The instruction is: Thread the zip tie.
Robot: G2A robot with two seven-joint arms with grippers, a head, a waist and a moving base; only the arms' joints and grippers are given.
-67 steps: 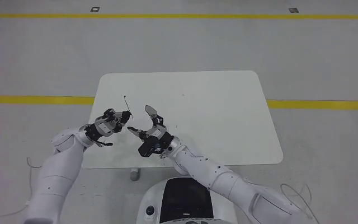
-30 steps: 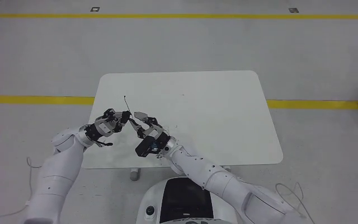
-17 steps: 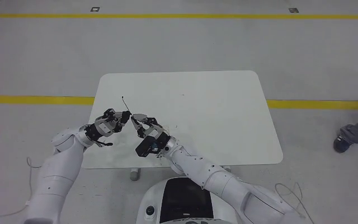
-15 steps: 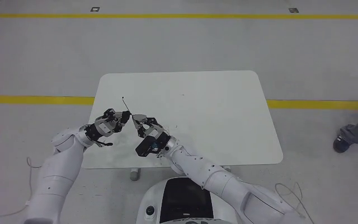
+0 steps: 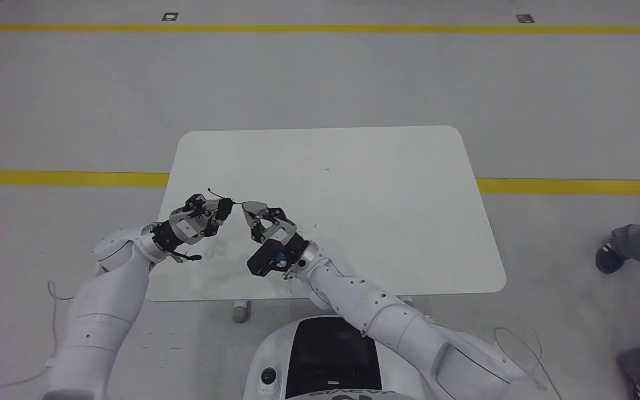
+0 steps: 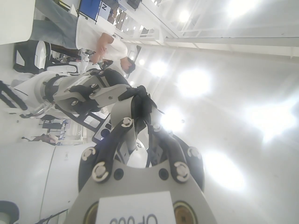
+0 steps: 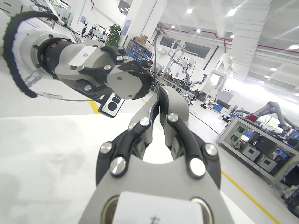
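Both pincers (image 5: 229,205) (image 5: 247,208) on zip tie (image 5: 214,193)

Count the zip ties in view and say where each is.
1. The zip tie hangs above the table, gripped by the left gripper and the right gripper, its tail poking out past the left one. Others could hide behind the arms.

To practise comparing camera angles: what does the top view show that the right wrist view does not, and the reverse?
Top view adds: the whole outline of the white table, both arms, and the tail of the zip tie sticking out past the left tool. Right wrist view adds: the fingers of the right tool pressed together, seen close, with a workshop hall behind. Shared: the two tools meeting tip to tip above the table.
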